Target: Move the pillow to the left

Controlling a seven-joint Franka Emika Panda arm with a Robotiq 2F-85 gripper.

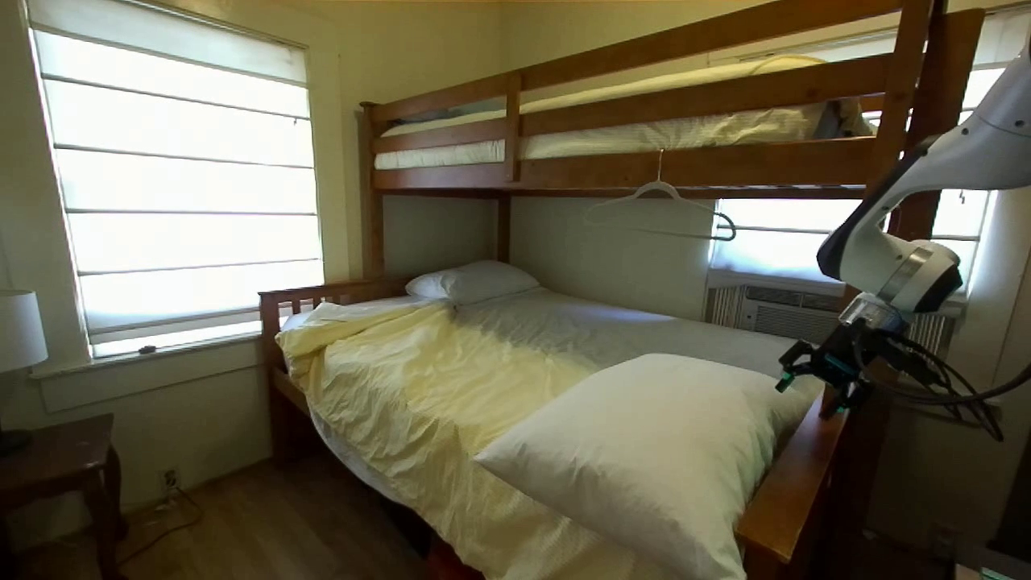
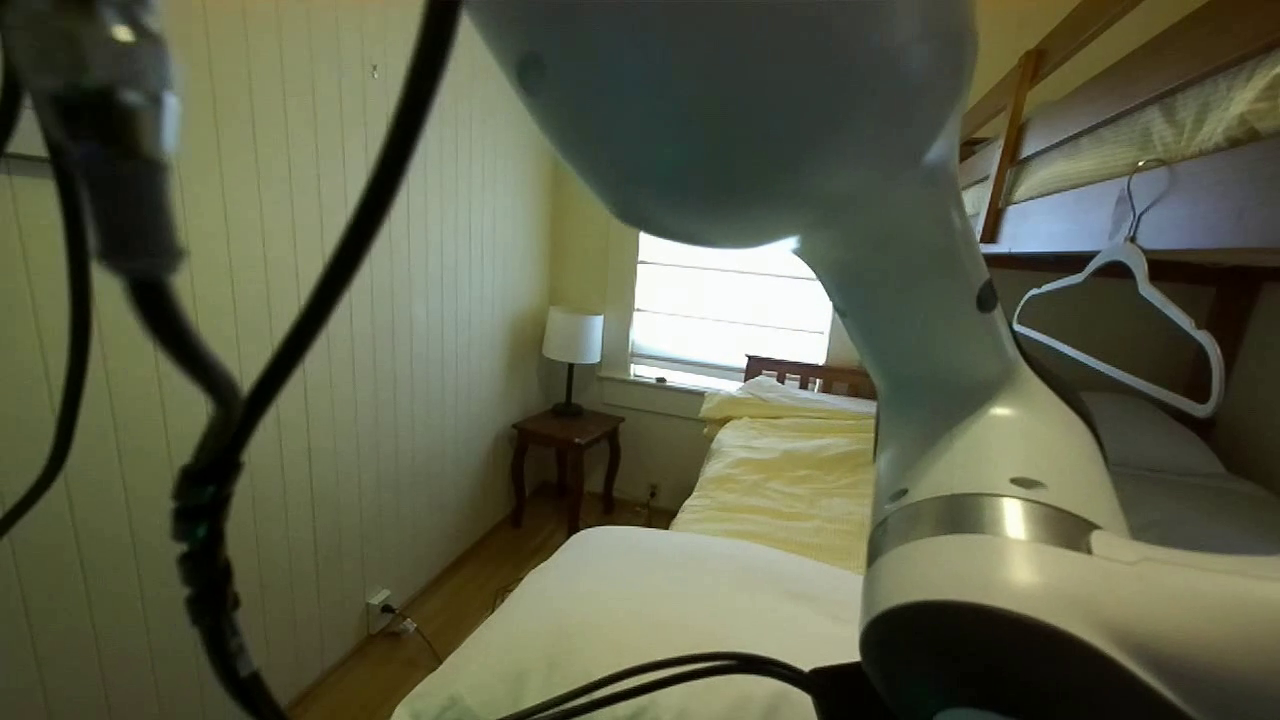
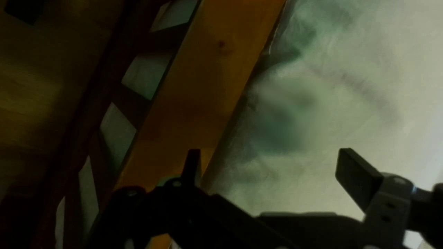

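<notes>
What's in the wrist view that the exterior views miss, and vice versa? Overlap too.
Wrist view only: the dark slats below the end rail, with pale gaps between them, and a knot in the rail's top.

Exterior views only: lamp, nightstand, window, hanger, yellow cover and upper bunk, each in both exterior views.

Shared: the large white pillow shows in all three. The pincer, jaws open, and the end rail show in the wrist view and in an exterior view.
</notes>
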